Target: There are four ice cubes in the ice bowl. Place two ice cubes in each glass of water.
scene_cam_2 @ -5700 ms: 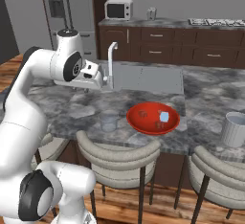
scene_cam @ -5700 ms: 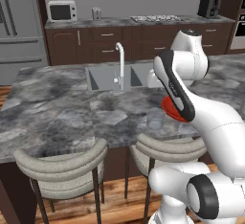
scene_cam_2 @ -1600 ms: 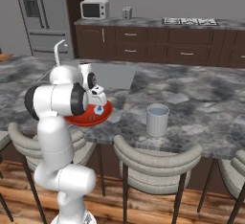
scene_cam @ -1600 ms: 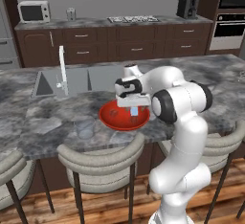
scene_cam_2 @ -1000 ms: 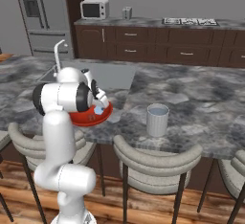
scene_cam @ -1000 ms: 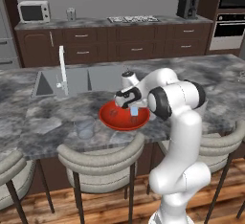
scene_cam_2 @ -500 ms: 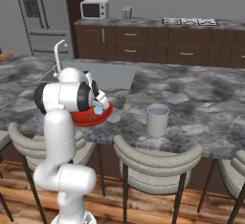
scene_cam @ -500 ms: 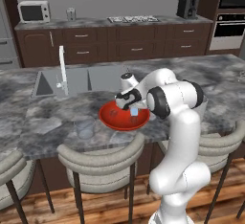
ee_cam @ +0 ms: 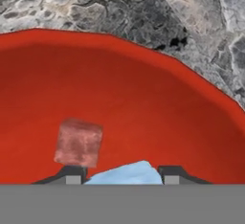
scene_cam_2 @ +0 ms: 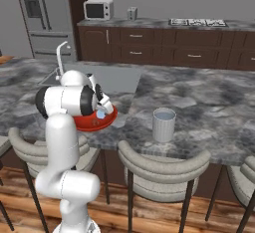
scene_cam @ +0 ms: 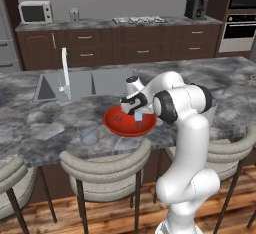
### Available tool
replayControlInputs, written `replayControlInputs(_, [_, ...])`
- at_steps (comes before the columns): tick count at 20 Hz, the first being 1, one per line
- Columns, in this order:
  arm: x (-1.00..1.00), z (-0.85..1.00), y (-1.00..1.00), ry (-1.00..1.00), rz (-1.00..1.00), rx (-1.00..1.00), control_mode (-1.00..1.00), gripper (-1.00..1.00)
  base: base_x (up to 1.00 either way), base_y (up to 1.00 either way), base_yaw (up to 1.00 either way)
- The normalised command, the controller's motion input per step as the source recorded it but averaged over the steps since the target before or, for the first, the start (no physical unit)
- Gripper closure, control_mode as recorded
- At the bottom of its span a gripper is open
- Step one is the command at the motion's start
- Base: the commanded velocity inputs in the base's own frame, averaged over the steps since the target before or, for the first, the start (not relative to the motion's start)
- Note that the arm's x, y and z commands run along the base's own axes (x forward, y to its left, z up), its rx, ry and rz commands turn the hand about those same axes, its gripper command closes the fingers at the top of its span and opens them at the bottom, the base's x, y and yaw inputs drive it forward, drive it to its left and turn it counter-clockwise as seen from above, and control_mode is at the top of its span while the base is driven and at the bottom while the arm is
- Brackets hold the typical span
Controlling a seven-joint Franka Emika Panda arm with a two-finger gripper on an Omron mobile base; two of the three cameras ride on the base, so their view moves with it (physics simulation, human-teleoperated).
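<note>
Red and glossy, the bowl [scene_cam: 129, 123] sits on the grey stone counter [scene_cam: 45, 123] near its front edge in the left base view. The gripper [scene_cam: 138, 115] reaches down into the bowl over a pale ice cube [scene_cam: 138, 116]. A glass of water [scene_cam: 88, 133] stands just left of the bowl.

In the right base view, the gripper [scene_cam_2: 101, 112] is in the bowl [scene_cam_2: 94, 121] with a pale cube [scene_cam_2: 101, 113] at its tips. A second glass [scene_cam_2: 164, 124] stands well to the right.

In the hand view, a pale blue cube [ee_cam: 125, 174] lies between the two fingertips [ee_cam: 72, 177], jaws partly open; contact cannot be confirmed. Another cube [ee_cam: 78, 142], tinted red, rests on the bowl floor [ee_cam: 143, 103] beside it.
</note>
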Motion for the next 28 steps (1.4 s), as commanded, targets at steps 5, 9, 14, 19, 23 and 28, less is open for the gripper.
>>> replayControlInputs(5, [0.00, 0.33, 0.00, 0.00, -0.01, 0.00, -1.00, 1.00, 0.00, 0.00, 0.00])
replayControlInputs(9, [0.00, 0.61, 0.00, 0.00, -0.02, 0.02, -1.00, 1.00, 0.00, 0.00, 0.00])
replayControlInputs(14, [-0.22, 0.42, 0.58, 0.00, -0.02, 0.11, -1.00, 1.00, 0.00, 0.00, 0.00])
replayControlInputs(19, [-0.22, 0.16, 0.98, 0.00, -0.04, 0.10, -1.00, 1.00, 0.00, 0.00, 0.00])
replayControlInputs(23, [-0.18, 0.07, 1.00, 0.00, -0.03, 0.10, -1.00, 1.00, 0.00, 0.00, 0.00])
replayControlInputs(28, [-0.08, 0.28, 1.00, 0.06, -0.04, 0.07, -1.00, 1.00, 0.00, 0.00, 0.00])
